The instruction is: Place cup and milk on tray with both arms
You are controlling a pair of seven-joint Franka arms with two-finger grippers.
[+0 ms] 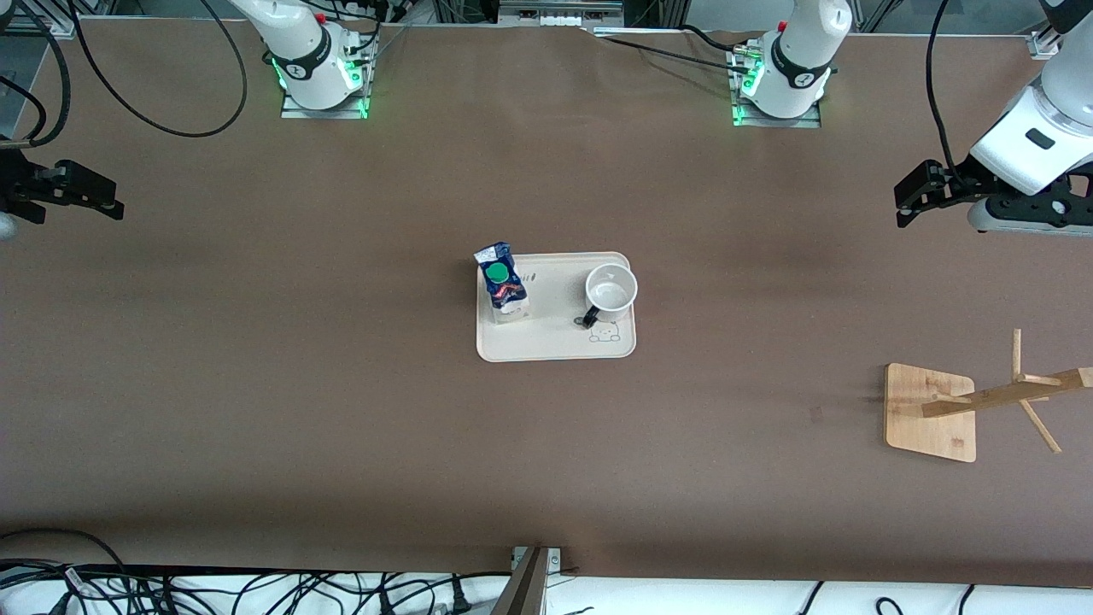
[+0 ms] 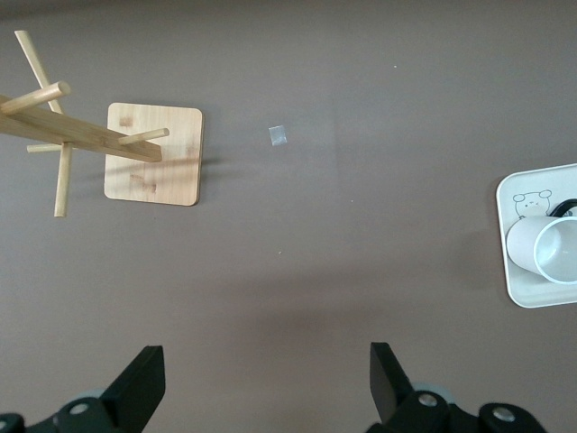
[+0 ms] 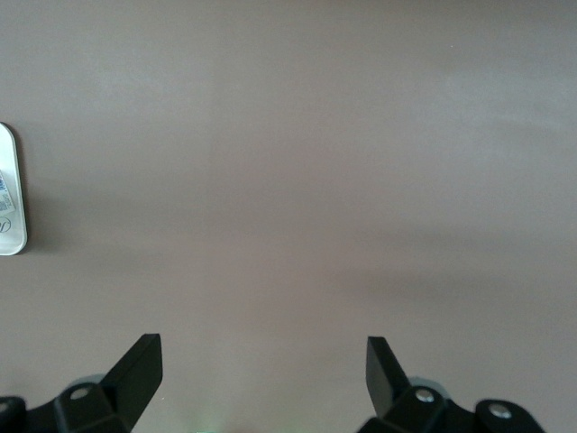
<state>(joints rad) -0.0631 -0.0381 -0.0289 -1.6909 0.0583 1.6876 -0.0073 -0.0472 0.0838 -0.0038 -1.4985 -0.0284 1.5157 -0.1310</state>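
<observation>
The cream tray (image 1: 555, 337) lies at the middle of the table. The white cup (image 1: 611, 288) stands upright on it at the left arm's end, handle toward the front camera. The dark-blue milk carton (image 1: 502, 284) with its green cap stands on the tray at the right arm's end. My left gripper (image 1: 907, 201) is open and empty, up over bare table at the left arm's end. My right gripper (image 1: 107, 198) is open and empty over bare table at the right arm's end. The left wrist view shows the cup (image 2: 545, 248) on the tray (image 2: 518, 289); the right wrist view shows only the tray's edge (image 3: 11, 216).
A wooden rack with pegs stands upright on its square base (image 1: 931, 414) at the left arm's end, nearer the front camera than the left gripper; it also shows in the left wrist view (image 2: 153, 153). Cables lie along the table's front edge.
</observation>
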